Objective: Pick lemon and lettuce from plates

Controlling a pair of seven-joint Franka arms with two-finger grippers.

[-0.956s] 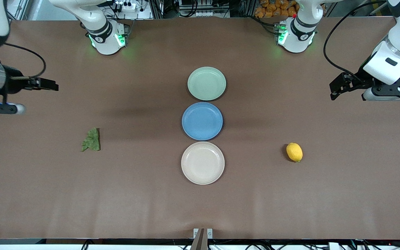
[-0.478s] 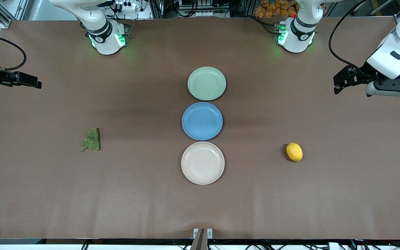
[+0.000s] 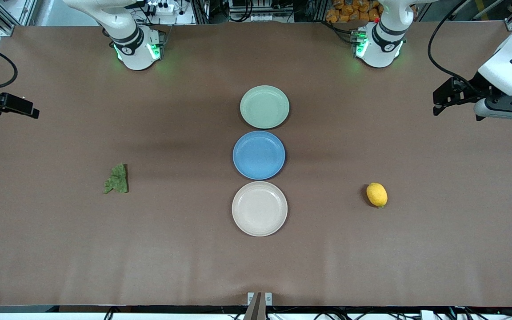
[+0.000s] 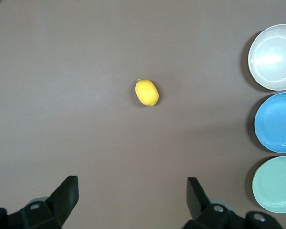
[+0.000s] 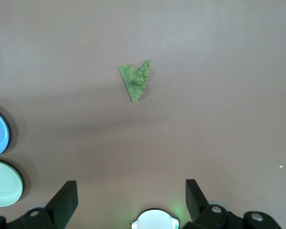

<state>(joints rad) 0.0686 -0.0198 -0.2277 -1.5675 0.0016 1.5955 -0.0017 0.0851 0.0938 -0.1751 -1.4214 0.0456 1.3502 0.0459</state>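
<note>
Front view: three plates (image 3: 264,107) (one blue), one lemon (image 3: 377,194), one lettuce (image 3: 117,179).

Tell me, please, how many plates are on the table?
3, in a row mid-table: green plate nearest the arms' bases, blue plate in the middle, white plate nearest the front camera. None seem hidden.

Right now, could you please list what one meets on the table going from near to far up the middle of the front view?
Beige-white plate → blue plate → pale green plate.
</note>
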